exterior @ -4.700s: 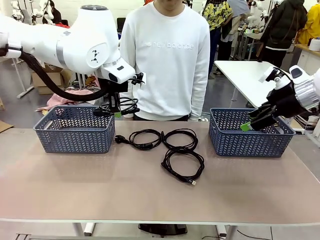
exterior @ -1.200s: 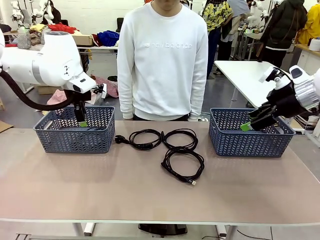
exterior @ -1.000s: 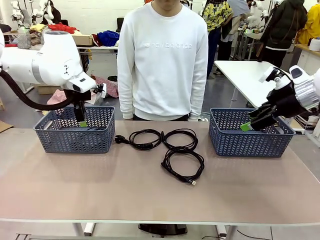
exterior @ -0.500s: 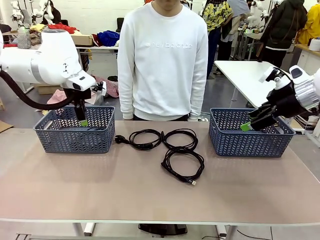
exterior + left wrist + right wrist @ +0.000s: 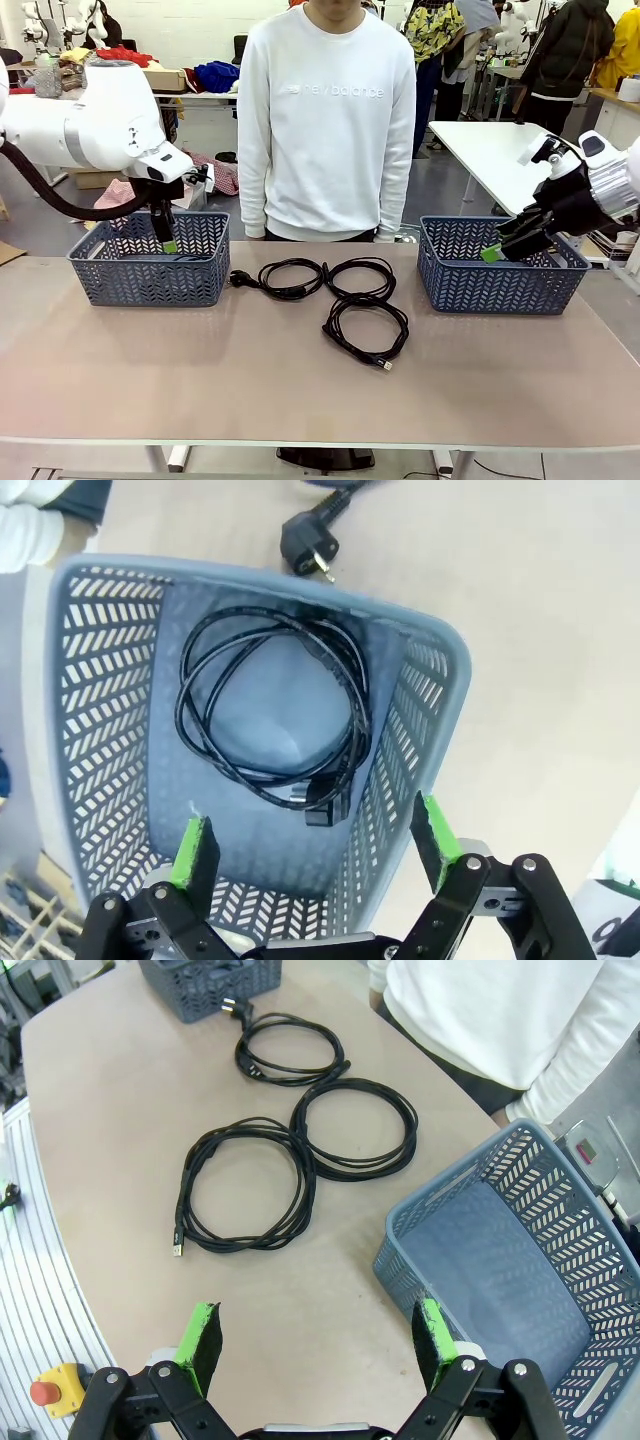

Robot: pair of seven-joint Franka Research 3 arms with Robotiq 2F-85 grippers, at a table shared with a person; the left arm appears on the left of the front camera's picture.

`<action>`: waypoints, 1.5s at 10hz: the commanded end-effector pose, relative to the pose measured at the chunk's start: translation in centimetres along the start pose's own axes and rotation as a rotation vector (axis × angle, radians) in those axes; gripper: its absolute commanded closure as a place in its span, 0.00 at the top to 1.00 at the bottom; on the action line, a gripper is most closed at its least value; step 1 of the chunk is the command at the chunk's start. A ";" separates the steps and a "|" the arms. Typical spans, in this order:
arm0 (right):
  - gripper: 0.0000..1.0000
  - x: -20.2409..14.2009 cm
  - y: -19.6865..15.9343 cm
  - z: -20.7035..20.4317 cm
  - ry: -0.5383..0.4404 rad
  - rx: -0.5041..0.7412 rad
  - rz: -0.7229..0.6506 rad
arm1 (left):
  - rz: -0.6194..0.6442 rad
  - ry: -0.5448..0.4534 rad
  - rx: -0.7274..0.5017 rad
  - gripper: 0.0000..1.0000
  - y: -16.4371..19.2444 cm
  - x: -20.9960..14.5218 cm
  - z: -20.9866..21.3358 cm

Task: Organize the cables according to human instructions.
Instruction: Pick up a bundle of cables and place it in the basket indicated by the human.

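Observation:
Three coiled black cables lie mid-table: a left cable (image 5: 290,277) (image 5: 290,1050), a middle cable (image 5: 362,278) (image 5: 355,1125) and a front cable (image 5: 366,328) (image 5: 240,1195). A fourth cable (image 5: 270,720) rests on the floor of the left blue basket (image 5: 150,282) (image 5: 100,710). My left gripper (image 5: 168,245) (image 5: 312,835) hangs open just over that basket, holding nothing. My right gripper (image 5: 492,253) (image 5: 315,1330) is open above the near edge of the right blue basket (image 5: 500,290) (image 5: 560,1260), which has nothing in it.
A person in a white sweater (image 5: 325,120) stands at the far side, behind the cables. The left cable's plug (image 5: 310,550) lies on the table right beside the left basket's wall. A second table (image 5: 490,150) stands behind on the right.
Earlier my left gripper held a cable above the left basket; now that cable lies in the basket and the gripper is open. Over the last second the left arm shifted only slightly.

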State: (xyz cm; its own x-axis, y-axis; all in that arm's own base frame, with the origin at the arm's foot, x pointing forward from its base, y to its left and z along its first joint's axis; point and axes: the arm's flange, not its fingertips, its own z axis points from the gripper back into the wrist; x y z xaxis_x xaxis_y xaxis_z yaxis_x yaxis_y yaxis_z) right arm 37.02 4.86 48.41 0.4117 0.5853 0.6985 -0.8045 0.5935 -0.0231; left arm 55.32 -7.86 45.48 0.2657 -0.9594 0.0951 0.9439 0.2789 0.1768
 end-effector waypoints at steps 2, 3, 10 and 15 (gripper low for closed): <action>1.00 -0.1 -0.4 -0.1 -0.017 0.011 0.019 | 0.053 -0.074 0.002 1.00 -2.4 2.5 1.8; 1.00 -0.1 -0.4 -0.1 -0.017 0.011 0.019 | 0.053 -0.093 -0.006 1.00 -3.8 3.4 2.2; 1.00 -0.1 -0.4 -0.1 -0.017 0.011 0.019 | -0.047 -0.255 -0.110 1.00 -14.1 6.0 1.7; 1.00 -0.1 -0.4 -0.1 -0.017 0.011 0.019 | -0.057 -0.242 -0.105 1.00 -16.1 5.9 1.0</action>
State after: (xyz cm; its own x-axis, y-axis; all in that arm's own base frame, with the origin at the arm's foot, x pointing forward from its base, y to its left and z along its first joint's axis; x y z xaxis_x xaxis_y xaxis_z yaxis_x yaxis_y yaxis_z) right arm 37.01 4.85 48.42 0.4117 0.5856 0.6983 -0.8043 0.5937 -0.0237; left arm 41.39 -18.45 44.46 0.1871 -0.9340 0.3044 0.9736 0.2175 0.0688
